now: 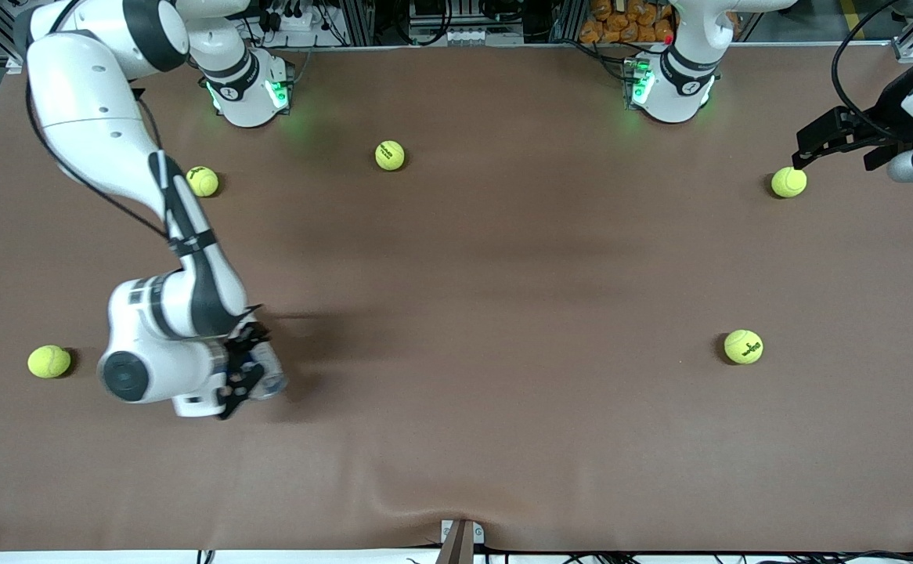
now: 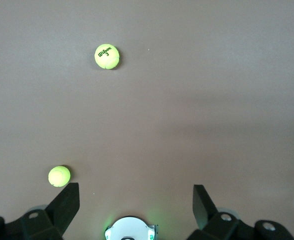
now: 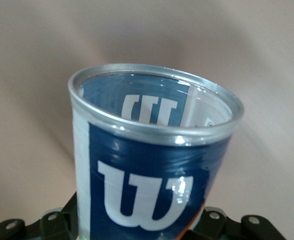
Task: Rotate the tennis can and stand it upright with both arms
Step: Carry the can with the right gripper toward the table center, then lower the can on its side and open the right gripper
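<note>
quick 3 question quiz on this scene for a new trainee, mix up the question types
1. True or false: the right gripper is shut on the tennis can.
2. How many tennis balls lie on the table?
3. The left gripper is: A) holding a ball, B) open over a ball near its arm's end of the table, C) shut on the can.

Key: 1 true. 2 five. 3 B; the fingers stand apart, nothing between them.

The tennis can [image 3: 152, 165] carries a big white "W" logo on its navy label, and the same "W" shows mirrored through the clear wall inside the rim. One tennis ball [image 2: 107, 56] has the dark print "Wilson" with the number 3 under it. The prints on the other balls are not readable.
</note>
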{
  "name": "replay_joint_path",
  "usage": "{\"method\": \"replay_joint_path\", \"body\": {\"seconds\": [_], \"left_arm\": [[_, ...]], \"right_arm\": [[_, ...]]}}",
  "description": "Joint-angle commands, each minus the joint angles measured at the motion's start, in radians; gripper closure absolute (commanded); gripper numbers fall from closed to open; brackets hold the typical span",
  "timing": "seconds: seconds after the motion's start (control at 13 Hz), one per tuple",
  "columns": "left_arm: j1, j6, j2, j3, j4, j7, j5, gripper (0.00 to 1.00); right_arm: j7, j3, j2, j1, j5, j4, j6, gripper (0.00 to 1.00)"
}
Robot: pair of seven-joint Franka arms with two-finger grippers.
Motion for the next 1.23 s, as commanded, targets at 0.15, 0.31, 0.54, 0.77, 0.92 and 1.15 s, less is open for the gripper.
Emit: {"method": "replay_joint_path", "body": {"seconds": [0.15, 0.31, 0.54, 0.77, 0.92, 1.15], "left_arm": [[0.023, -0.009, -0.003, -0.002, 0.001, 0.034, -0.019, 0.00], [0.024, -0.009, -0.003, -0.002, 0.000, 0.034, -0.021, 0.00], [0.031, -0.009, -0.002, -0.002, -0.010, 0.034, -0.021, 0.00], [0.031, -0.007, 0.000, -0.002, -0.011, 0.036, -0.033, 0.00], [0.031, -0.007, 0.000, -0.002, -0.013, 0.036, -0.033, 0.00], [0.032, -0.007, 0.000, 0.000, -0.013, 0.037, -0.033, 0.00]], "right_arm": [[-0.024, 0.089, -0.041, 0.188, -0.047, -0.009, 0.096, 0.20], [-0.021, 0.087, -0.079, 0.279, -0.079, -0.029, 0.117, 0.19], [-0.006, 0.084, -0.085, 0.403, -0.210, -0.032, 0.220, 0.18], [0.017, 0.078, -0.067, 0.460, -0.347, -0.048, 0.281, 0.17], [0.065, 0.078, -0.050, 0.472, -0.398, -0.054, 0.283, 0.17], [0.091, 0.078, -0.030, 0.483, -0.429, -0.095, 0.370, 0.15]]}}
